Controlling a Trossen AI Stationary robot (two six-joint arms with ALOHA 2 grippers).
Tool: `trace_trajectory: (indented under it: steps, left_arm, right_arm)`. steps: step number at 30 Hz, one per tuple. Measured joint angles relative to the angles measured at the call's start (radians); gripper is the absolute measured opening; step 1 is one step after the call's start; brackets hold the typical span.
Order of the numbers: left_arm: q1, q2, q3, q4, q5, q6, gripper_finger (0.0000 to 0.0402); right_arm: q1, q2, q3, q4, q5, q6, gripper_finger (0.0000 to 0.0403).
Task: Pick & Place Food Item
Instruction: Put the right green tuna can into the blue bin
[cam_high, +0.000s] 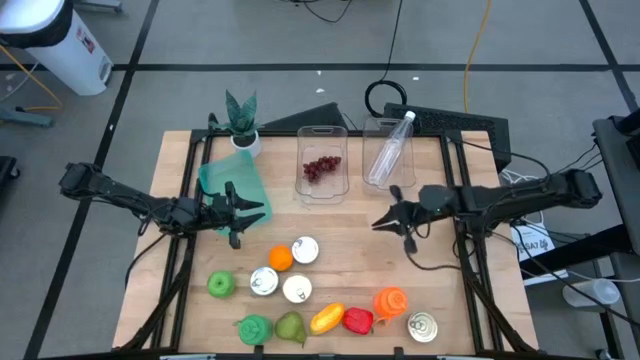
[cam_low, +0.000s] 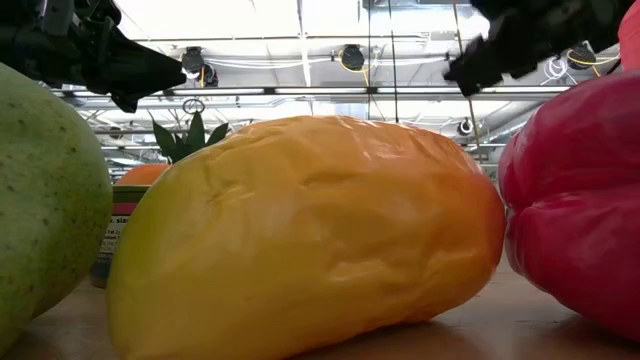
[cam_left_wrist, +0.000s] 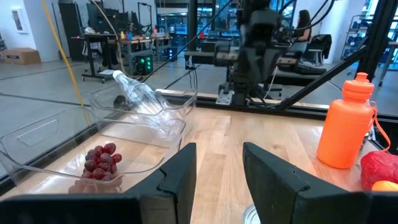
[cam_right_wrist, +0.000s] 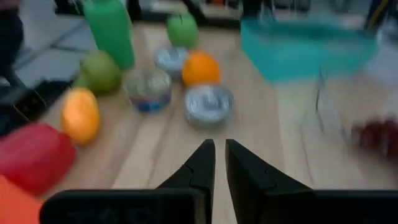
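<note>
Yellow mango (cam_low: 300, 235) fills your low view, lying on the desk (cam_high: 350, 245) between a green pear (cam_high: 290, 327) and a red pepper (cam_high: 357, 320) in the front row. Your left gripper (cam_high: 255, 212) hovers beside the teal bin (cam_high: 228, 182), fingers (cam_left_wrist: 177, 177) slightly parted and holding nothing. Your right gripper (cam_high: 380, 222) hangs mid-desk below the bottle tray (cam_high: 385, 150), fingers (cam_right_wrist: 202, 163) clenched and empty. Grapes (cam_high: 321, 167) sit in the clear tray (cam_high: 322, 160).

The tabletop (cam_high: 350, 250) is pale wood. The two bins (cam_high: 322, 165) are see-through plastic (one holds dark grapes (cam_high: 320, 167)). The yellow mango (cam_low: 300, 235) looks wrinkled and shiny. The cans (cam_right_wrist: 209, 103) have shiny metal tops.
</note>
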Motion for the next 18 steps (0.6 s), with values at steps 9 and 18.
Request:
trace_trajectory:
  steps: [9, 18]
  left_arm:
    - [0.000, 0.000, 0.000, 0.001, 0.000, -0.001, 0.0140]
    - [0.000, 0.000, 0.000, 0.020, 0.000, 0.010, 0.0140]
  right_arm:
    - [0.107, 0.130, 0.001, 0.217, 0.033, -0.193, 0.0029]
    - [0.107, 0.323, 0.059, 0.462, 0.206, -0.246, 0.0029]
